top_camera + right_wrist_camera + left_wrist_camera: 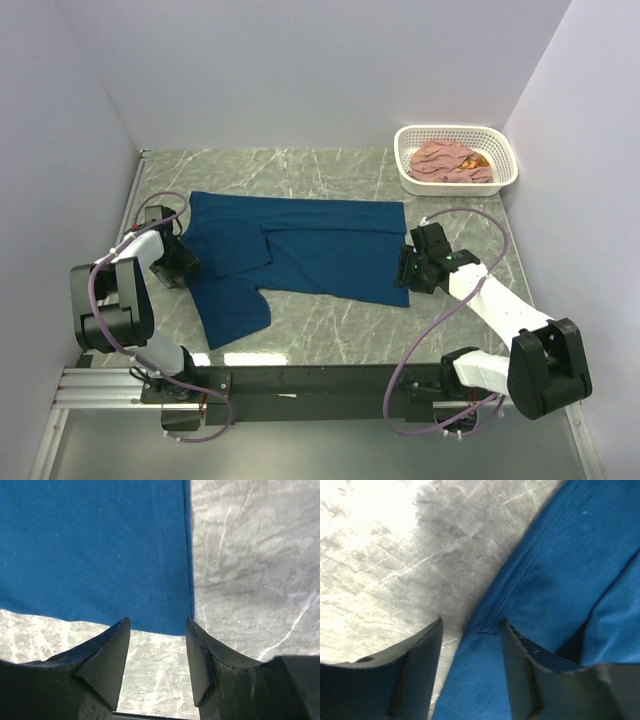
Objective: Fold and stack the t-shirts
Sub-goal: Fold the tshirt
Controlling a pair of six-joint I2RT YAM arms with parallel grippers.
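The navy blue t-shirt [300, 255] lies spread on the table, one side folded over, print not visible. The dusty pink t-shirt [452, 161] lies crumpled in the white basket. My left gripper [183, 262] is open at the shirt's left edge; in the left wrist view [471, 630] its jaws straddle the edge where a seam [520, 565] meets the hem, the cloth between them ungripped. My right gripper [408, 270] is open at the shirt's near right corner; in the right wrist view [157, 627] the blue corner [175, 615] lies just ahead of the jaws, bare table between them.
The white perforated basket [505, 160] stands at the back right. White walls close in the marble table [330, 330] on three sides. A black rail [300, 385] with the arm bases runs along the near edge.
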